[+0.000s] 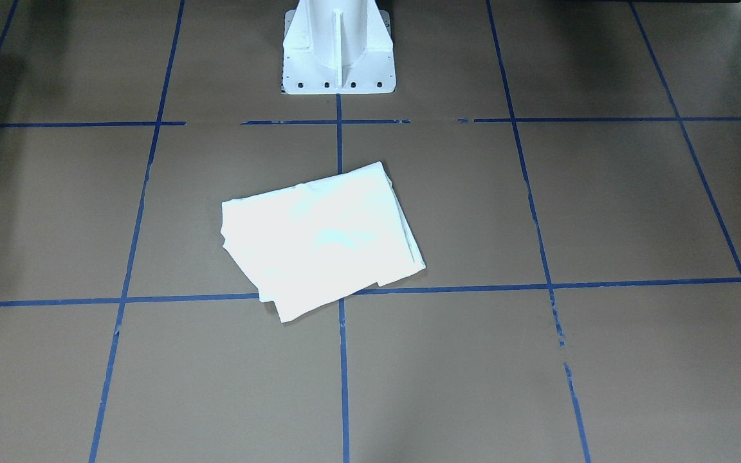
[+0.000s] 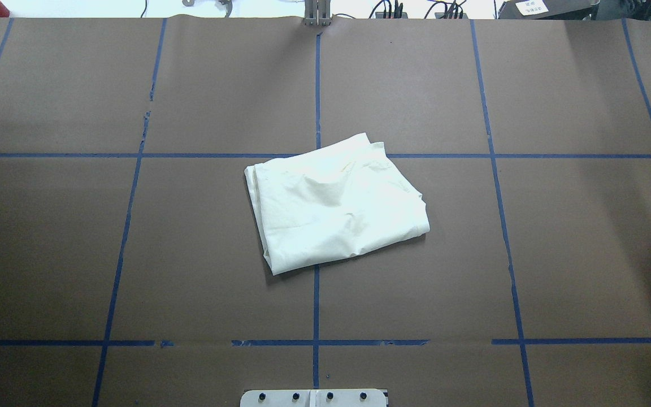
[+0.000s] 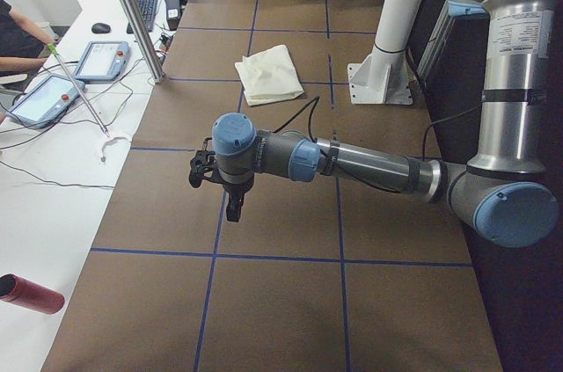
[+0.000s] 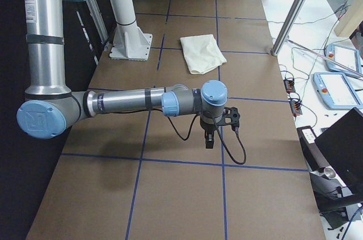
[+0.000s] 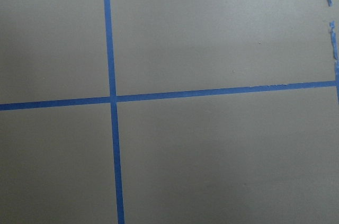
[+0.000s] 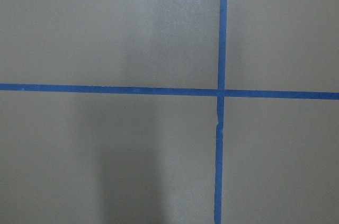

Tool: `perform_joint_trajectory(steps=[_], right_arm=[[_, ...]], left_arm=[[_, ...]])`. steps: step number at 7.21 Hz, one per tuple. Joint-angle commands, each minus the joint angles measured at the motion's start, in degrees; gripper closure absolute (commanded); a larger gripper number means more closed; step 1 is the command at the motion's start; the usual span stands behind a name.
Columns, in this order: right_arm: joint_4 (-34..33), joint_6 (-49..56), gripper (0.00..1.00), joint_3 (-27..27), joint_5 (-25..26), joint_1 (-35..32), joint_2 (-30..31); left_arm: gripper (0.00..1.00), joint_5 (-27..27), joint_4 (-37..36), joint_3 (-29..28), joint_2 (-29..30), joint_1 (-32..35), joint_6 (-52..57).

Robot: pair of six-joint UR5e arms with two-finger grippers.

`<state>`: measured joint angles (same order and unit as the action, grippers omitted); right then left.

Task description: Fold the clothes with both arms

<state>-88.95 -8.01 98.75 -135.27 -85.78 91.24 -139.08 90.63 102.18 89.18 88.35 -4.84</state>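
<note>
Folded cream T-shirt (image 2: pixel 334 206) lies centrally on the counter (image 2: pixel 557 254). The left claw (image 3: pixel 232 206) and right claw (image 4: pixel 209 138) hang well apart from it; their opening cannot be told.

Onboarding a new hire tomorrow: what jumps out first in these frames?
The cream-white shirt, folded into a skewed rectangle, lies mid-table across a blue tape crossing. The left arm and the right arm each stretch out low over the brown table, well away from it.

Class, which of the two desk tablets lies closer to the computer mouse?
In the left-side view, the farther tablet, just short of the mouse; the nearer tablet sits farther from it.
</note>
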Motion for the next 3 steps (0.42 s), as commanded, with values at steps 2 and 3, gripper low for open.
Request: perform_joint_trajectory(steps=[2,3], right_arm=[[0.1,-0.2,0.0,0.8,-1.2,-0.1,2.8],[0.1,-0.3,0.0,1.8,-1.7,-0.1,2.5]], left_arm=[[0.0,1.7,0.3,1.4,0.1,0.1,-0.4],[0.0,2.6,0.7,0.9,-0.1,0.2,0.0]])
